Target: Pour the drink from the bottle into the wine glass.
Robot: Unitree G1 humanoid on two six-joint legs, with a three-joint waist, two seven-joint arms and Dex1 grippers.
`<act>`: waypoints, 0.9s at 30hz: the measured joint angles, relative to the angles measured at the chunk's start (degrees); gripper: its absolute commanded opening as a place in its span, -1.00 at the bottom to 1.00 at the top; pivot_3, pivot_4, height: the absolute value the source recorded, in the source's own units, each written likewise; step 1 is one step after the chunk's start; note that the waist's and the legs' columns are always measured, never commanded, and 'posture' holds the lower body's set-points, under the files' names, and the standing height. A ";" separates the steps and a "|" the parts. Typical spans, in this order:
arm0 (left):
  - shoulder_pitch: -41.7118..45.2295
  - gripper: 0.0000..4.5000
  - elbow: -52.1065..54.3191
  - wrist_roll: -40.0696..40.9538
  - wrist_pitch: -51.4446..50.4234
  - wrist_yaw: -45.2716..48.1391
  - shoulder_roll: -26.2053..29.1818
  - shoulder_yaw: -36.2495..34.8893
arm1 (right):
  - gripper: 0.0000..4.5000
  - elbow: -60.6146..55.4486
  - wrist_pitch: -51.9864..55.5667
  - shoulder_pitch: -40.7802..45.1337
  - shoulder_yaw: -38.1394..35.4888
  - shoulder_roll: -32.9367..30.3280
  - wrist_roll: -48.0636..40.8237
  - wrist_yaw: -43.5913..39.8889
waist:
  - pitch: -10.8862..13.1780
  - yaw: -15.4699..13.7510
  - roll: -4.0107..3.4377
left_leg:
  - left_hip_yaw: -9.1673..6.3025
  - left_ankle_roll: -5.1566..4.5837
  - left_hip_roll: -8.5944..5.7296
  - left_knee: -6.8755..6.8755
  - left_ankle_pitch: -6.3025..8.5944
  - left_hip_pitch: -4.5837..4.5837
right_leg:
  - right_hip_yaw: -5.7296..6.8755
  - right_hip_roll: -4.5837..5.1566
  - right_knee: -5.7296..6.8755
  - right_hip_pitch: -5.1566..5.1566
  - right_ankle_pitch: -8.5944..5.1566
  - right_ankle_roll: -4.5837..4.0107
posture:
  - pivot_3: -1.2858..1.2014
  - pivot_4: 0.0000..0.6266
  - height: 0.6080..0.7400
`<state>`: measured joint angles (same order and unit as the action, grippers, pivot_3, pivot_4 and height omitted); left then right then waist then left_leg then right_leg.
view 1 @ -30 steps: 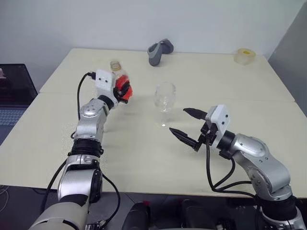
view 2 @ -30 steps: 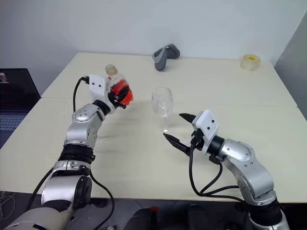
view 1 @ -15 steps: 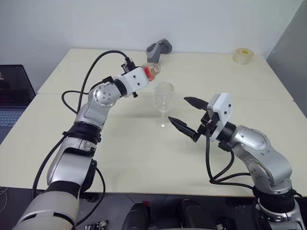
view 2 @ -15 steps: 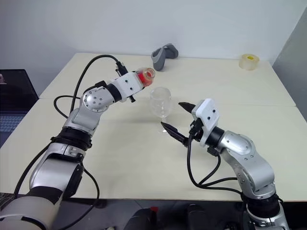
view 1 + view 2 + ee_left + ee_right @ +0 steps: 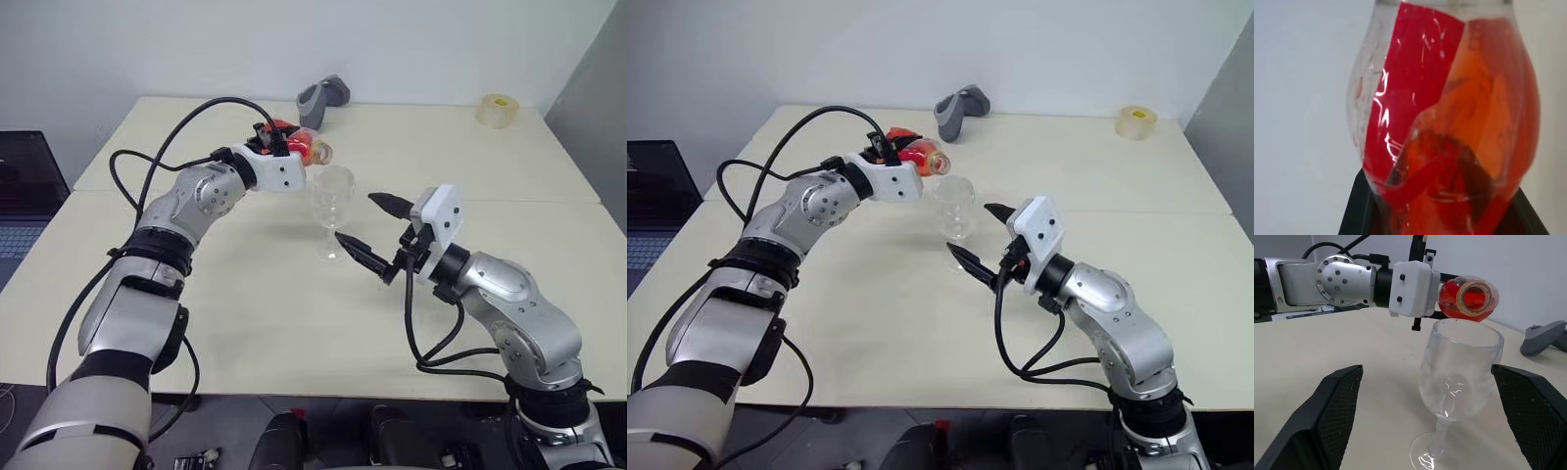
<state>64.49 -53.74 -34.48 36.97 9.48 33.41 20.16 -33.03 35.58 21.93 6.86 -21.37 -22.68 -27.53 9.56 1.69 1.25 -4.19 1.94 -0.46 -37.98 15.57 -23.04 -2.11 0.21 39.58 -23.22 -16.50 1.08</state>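
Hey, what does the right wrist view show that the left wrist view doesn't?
Right wrist view alone: the wine glass standing upright and empty on the table, the bottle's open mouth tipped over its rim, the right hand's open fingers on either side of the glass without touching it, and a grey device behind. Left wrist view alone: a close look at the red label and the drink pooled inside, with the left hand's fingers shut on the bottle. Both share the bottle.

The bottle (image 5: 1444,122) is glossy clear plastic with a shiny red label. The wine glass (image 5: 1459,377) is smooth, clear glass. The table (image 5: 294,323) looks matt and smooth.
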 measured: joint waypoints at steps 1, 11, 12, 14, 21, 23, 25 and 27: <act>0.47 -0.49 -0.43 -0.73 0.27 -0.82 0.22 0.35 | 1.00 0.11 0.00 0.00 0.00 0.01 0.01 0.06 | 0.00 0.00 0.00 | 0.00 0.00 0.00 -0.02 0.00 0.01 | 0.00 -0.01 0.04 0.00 0.00 0.00 | 0.03 -0.52 1.00; 3.67 -0.49 -3.00 -5.86 2.73 -7.30 1.05 2.10 | 1.00 0.23 0.00 0.06 0.05 0.03 0.01 0.08 | 0.00 0.02 0.00 | 0.05 -0.01 -0.01 -0.03 0.00 0.02 | 0.03 -0.01 0.09 -0.02 0.00 0.00 | 0.03 -0.52 1.00; 3.74 -0.49 -3.17 -6.38 3.08 -7.96 1.23 2.15 | 1.00 0.27 0.00 0.06 0.05 0.03 0.00 0.08 | 0.00 0.03 0.00 | 0.06 -0.01 -0.01 -0.03 0.00 0.02 | 0.02 -0.02 0.10 -0.03 0.00 0.00 | 0.03 -0.52 1.00; 3.83 -0.49 -3.33 -7.06 3.51 -9.01 1.48 2.44 | 1.00 0.31 0.00 0.06 0.05 0.03 0.01 0.08 | 0.00 0.02 0.00 | 0.05 0.00 -0.01 -0.04 -0.01 0.02 | 0.02 -0.02 0.11 -0.04 0.00 0.00 | 0.03 -0.52 1.00; 5.57 -0.49 -4.77 -8.43 3.69 -11.05 1.72 3.21 | 1.00 0.34 0.00 0.06 0.11 0.03 0.01 0.07 | 0.00 0.00 0.01 | 0.07 0.00 -0.01 -0.06 -0.01 0.02 | 0.03 -0.01 0.13 -0.04 0.00 0.00 | 0.03 -0.52 1.00; 5.93 -0.49 -4.77 -8.68 3.76 -11.41 1.74 3.23 | 1.00 0.34 0.00 0.06 0.11 0.03 0.00 0.07 | 0.00 0.01 0.00 | 0.08 0.00 -0.01 -0.06 -0.01 0.02 | 0.03 -0.01 0.15 -0.04 0.00 0.01 | 0.03 -0.52 1.00; 5.98 -0.49 -4.77 -8.92 3.80 -11.59 1.76 3.28 | 1.00 0.34 0.00 0.06 0.11 0.03 -0.01 0.07 | 0.00 0.01 0.01 | 0.09 0.00 -0.01 -0.06 -0.01 0.03 | 0.03 -0.01 0.17 -0.04 0.00 0.00 | 0.03 -0.52 1.00; 5.98 -0.49 -4.77 -9.19 3.87 -11.68 1.82 3.64 | 1.00 0.34 0.00 0.06 0.11 0.03 -0.02 0.07 | 0.00 0.01 0.01 | 0.09 0.00 -0.01 -0.06 -0.01 0.03 | 0.03 -0.01 0.18 -0.05 0.00 0.00 | 0.03 -0.52 1.00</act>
<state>70.47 -58.50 -43.67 40.84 -2.20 35.24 23.80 -32.68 35.58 21.99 6.97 -21.34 -22.69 -27.46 9.56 1.70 1.26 -4.10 1.94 -0.47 -38.05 15.56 -23.01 -2.08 0.20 39.75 -23.27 -16.51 1.08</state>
